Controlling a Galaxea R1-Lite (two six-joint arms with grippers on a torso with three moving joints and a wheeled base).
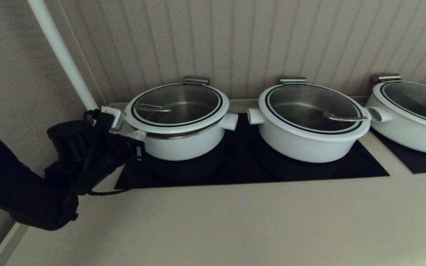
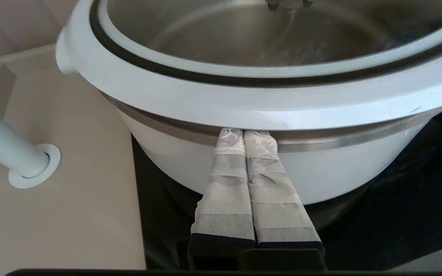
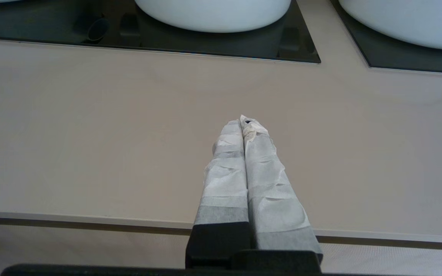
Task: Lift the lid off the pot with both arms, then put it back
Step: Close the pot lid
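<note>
L end effector (image 2: 244,132) closed, tips under lid (image 1: 177,107) rim, pot (image 1: 183,142) side.

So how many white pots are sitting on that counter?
3, each with a glass lid: the pot on the left by the left hand, a middle pot, and a right pot, partly cut off.

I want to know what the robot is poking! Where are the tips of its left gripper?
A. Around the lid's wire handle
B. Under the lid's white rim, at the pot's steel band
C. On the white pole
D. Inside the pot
B: the shut left gripper has its tips tucked under the lid, at the pot's steel band.
</note>
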